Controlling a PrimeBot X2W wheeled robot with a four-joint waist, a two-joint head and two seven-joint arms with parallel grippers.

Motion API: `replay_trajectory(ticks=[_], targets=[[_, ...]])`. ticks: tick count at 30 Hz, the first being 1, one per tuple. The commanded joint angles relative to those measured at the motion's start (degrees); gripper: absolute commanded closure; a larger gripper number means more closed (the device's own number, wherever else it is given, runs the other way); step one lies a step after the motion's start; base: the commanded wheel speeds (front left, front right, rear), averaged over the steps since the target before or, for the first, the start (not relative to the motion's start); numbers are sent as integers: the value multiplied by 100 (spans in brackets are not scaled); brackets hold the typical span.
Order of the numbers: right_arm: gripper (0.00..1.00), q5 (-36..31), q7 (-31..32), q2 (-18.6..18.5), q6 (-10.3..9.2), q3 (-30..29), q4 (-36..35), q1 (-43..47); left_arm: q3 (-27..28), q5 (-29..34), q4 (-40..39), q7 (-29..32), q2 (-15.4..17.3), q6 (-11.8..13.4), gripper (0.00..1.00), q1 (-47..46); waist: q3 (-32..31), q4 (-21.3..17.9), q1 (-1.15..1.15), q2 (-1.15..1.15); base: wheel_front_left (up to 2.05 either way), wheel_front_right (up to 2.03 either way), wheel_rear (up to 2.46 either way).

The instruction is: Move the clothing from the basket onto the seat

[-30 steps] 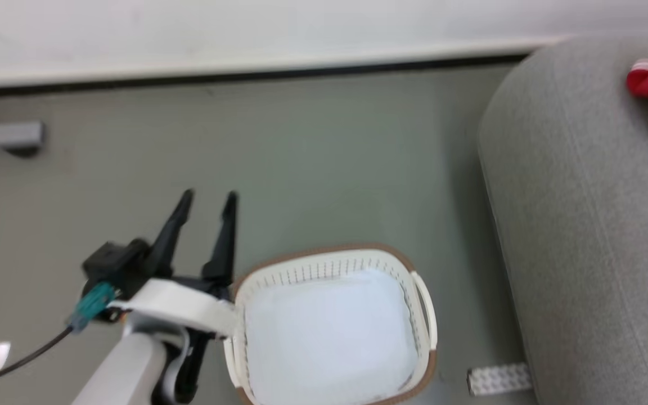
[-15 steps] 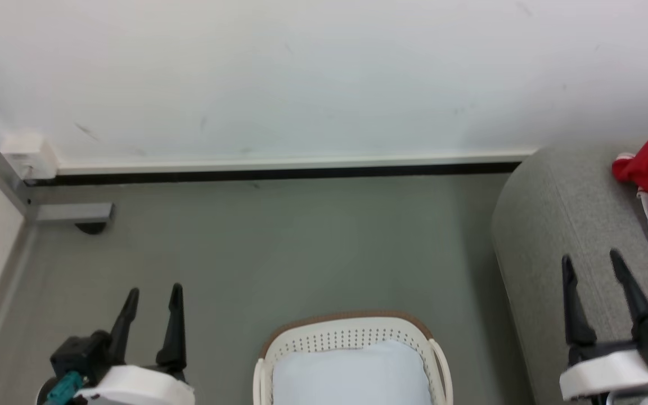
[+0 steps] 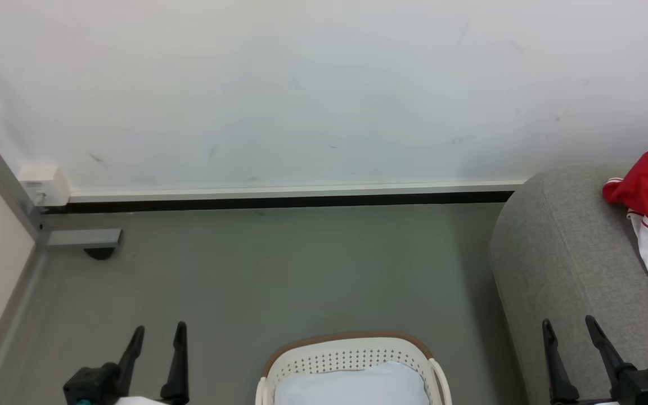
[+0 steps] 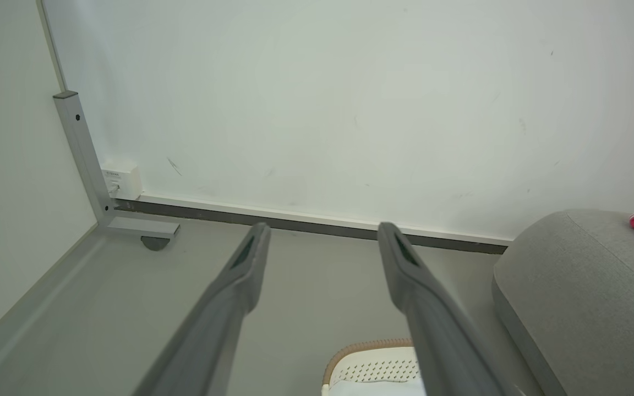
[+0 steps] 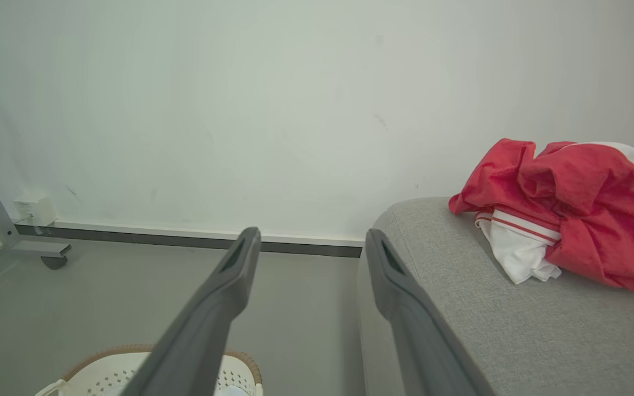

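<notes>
Left end effector (image 3: 161,327) gapes empty; basket (image 3: 346,339) holds pad (image 3: 352,385).

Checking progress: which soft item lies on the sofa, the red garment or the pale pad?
The red garment, crumpled on the grey sofa; the pale pad sits inside the basket.

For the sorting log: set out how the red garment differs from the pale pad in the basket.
The red garment is bright red with white striped trim; the pale pad is plain bluish white. The garment lies crumpled in a heap on the grey sofa; the pad lies flat inside the basket. Both look like soft fabric.
</notes>
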Motion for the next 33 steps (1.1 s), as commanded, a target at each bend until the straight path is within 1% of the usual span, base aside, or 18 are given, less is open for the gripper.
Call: replay_trajectory(ticks=[1, 9, 10, 15, 33], targets=[[0, -8, 5, -8, -14, 9, 60, 48, 67, 129, 18, -2, -15, -38, 0, 61, -11, -14, 1, 0, 0, 0, 0], [0, 4, 6, -8, -14, -32, 235, -18, 281, 421, 51, -3, -173, -216, 0, 34, -45, 44, 1, 0, 0, 0, 0], [100, 0, 0, 0, 0, -25, 231, -10, 276, 366, 42, 0, -185, -212, 100, 1, -46, 45, 1, 0, 0, 0, 0], [100, 46, 24, 52, 0, -37, 437, 56, 268, 338, 251, 22, -258, -218, 100, 103, -46, 50, 1, 0, 0, 0, 0], [100, 2062, 528, 34, -2, -150, 225, -38, 490, -1506, 102, 530, -319, -319, 100, -2, -18, 98, 1, 0, 0, 0, 0]])
